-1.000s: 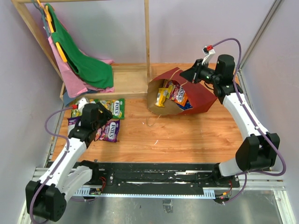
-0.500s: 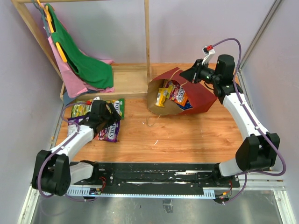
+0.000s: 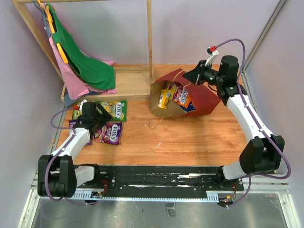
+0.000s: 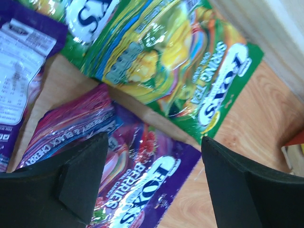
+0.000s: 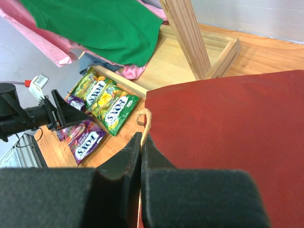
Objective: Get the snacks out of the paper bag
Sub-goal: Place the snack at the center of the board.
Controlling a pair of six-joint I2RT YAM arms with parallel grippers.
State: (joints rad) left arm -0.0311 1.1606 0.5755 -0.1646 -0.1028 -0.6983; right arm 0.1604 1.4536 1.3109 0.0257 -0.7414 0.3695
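Observation:
The paper bag (image 3: 199, 97) lies on its side, dark red, with its mouth facing left. Yellow, red and blue snacks (image 3: 175, 95) show inside the mouth. My right gripper (image 5: 141, 137) is shut on the bag's tan loop handle (image 5: 145, 118), holding the upper edge up. On the left of the table lie a green packet (image 4: 190, 80) and a purple berries packet (image 4: 142, 180), with another purple one (image 4: 19, 42) beside them. Low over the purple berries packet my left gripper (image 4: 154, 142) hangs open, nothing between its fingers.
A wooden rack (image 3: 150, 42) stands at the back, with green and pink cloths (image 3: 90, 69) on hangers hanging down to its base. Walls close in on both sides. A black rail (image 3: 156, 178) runs along the near edge between the arm bases.
My left arm has folded back and its gripper has shifted left over the packets, its jaws slightly wider. The right gripper and the bag have not moved.

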